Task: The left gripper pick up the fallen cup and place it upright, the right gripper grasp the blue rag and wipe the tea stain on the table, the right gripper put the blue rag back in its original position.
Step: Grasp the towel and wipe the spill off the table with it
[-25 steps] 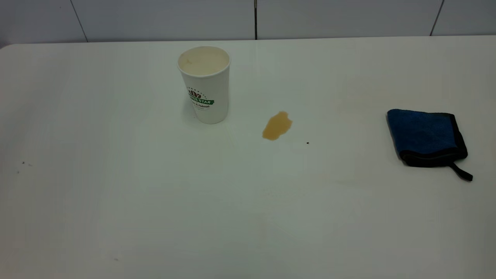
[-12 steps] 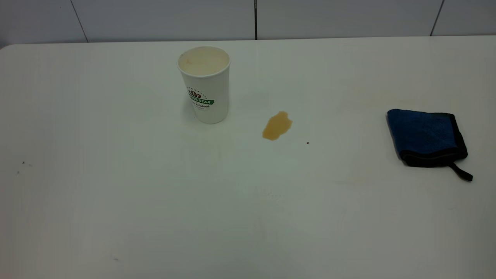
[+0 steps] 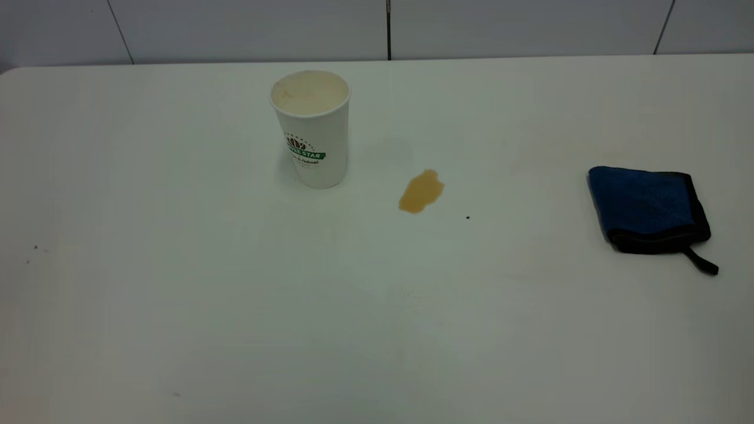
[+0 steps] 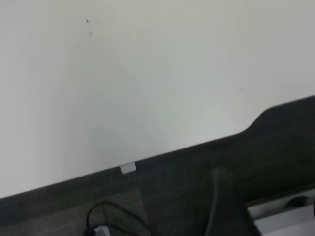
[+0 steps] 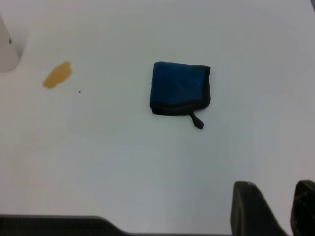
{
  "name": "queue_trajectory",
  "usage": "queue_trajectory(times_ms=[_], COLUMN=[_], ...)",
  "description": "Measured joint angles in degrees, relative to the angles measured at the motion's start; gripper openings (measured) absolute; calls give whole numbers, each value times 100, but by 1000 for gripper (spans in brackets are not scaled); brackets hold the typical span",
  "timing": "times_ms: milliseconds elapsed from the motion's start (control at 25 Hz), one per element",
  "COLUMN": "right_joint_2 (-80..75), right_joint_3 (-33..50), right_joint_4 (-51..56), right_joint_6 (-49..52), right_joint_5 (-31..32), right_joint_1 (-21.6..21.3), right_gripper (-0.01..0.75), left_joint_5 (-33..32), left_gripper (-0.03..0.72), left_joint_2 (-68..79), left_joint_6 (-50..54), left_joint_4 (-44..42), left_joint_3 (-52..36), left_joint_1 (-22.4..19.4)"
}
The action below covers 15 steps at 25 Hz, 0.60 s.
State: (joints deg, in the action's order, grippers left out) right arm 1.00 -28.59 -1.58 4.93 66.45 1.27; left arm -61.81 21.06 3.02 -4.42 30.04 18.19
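Observation:
The white paper cup [image 3: 311,126] with a green logo stands upright at the back left of centre; its edge shows in the right wrist view [image 5: 6,49]. A brown tea stain [image 3: 420,191] lies to its right, also in the right wrist view [image 5: 57,74]. The blue rag [image 3: 647,207] with black edging lies folded at the right, also in the right wrist view [image 5: 179,87]. Neither gripper shows in the exterior view. My right gripper [image 5: 275,196] is open and empty, well back from the rag near the table's front. My left gripper [image 4: 231,211] hangs over the table's edge.
The white table [image 3: 177,265] ends at a tiled wall [image 3: 389,29] at the back. A small dark speck [image 3: 468,217] lies right of the stain. In the left wrist view a dark floor [image 4: 172,196] with a cable lies beyond the table edge.

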Motion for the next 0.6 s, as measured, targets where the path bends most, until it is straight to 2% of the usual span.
queue_trajectory(times_ms=[440, 600], right_joint_2=[0, 0], right_joint_3=[0, 0], right_joint_4=[0, 0], right_joint_6=[0, 0], right_joint_5=[0, 0], right_joint_1=[0, 0], right_gripper=[239, 239], left_joint_5=[-188, -211], left_gripper=[458, 458], left_joint_2=[-1092, -1480], left_joint_6=[2, 2], left_joint_4=[12, 0], left_joint_3=[-239, -244], left_joint_1=[0, -257])
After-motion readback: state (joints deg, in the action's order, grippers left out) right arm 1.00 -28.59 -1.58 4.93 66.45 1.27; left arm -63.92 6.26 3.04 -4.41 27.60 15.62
